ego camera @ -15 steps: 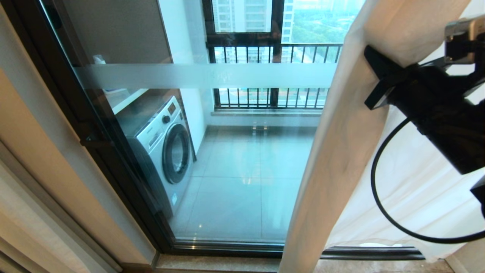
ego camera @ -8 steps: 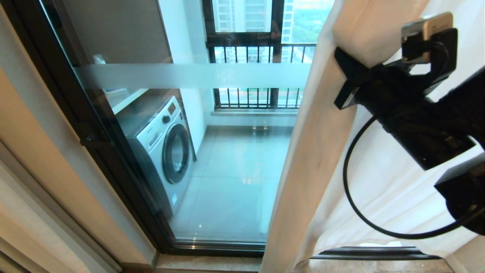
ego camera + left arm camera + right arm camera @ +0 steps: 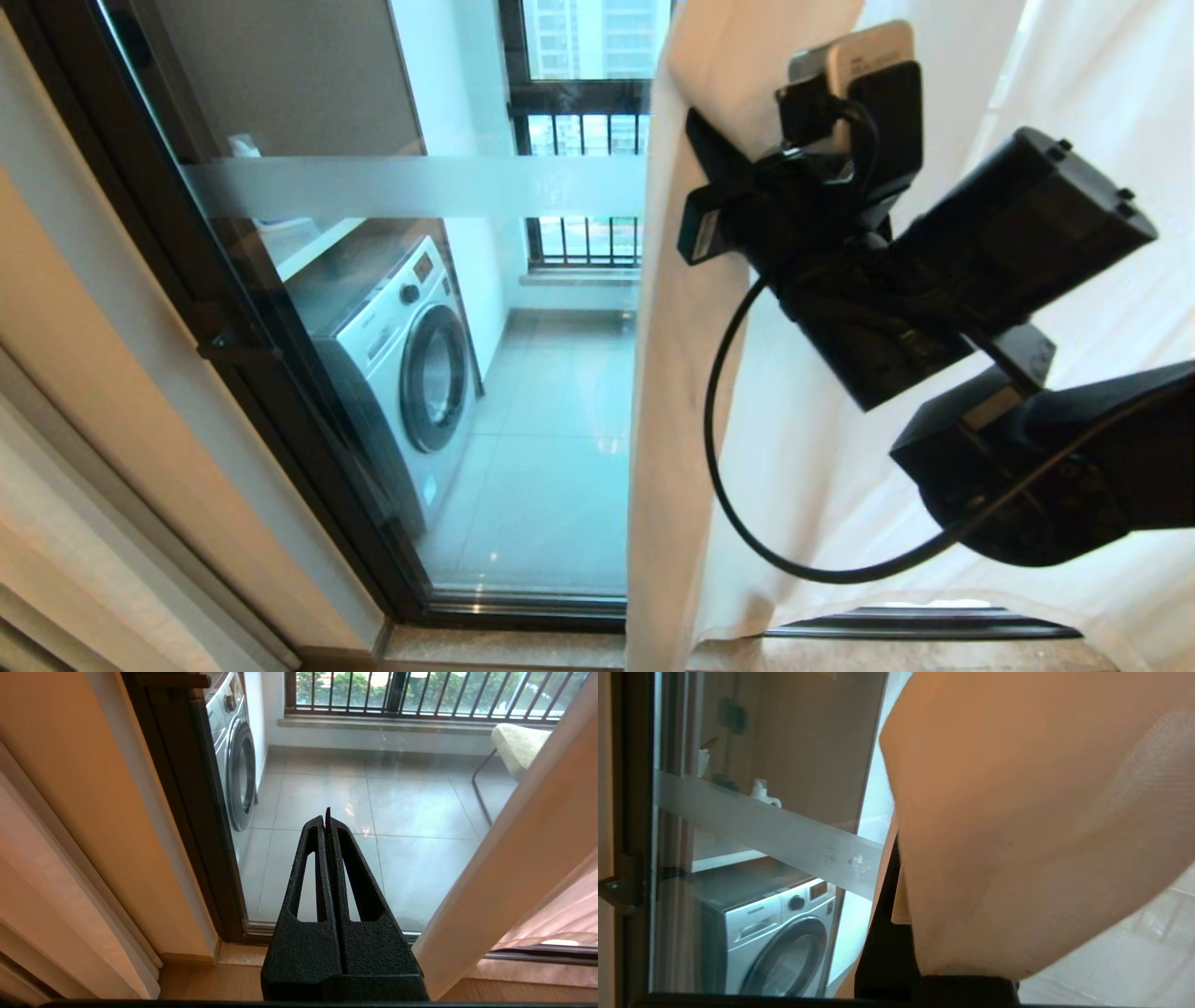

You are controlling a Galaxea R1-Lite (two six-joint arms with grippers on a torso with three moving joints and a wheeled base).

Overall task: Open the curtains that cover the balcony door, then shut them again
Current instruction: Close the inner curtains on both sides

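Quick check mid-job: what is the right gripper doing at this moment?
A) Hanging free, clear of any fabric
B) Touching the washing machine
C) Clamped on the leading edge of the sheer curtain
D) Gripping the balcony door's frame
C: in the head view the right gripper is shut on the bunched leading edge of the curtain, in front of the balcony door; the washing machine sits behind the glass.

The balcony door [image 3: 523, 392] glass bars the way ahead; the curtains [image 3: 672, 420] block the right.
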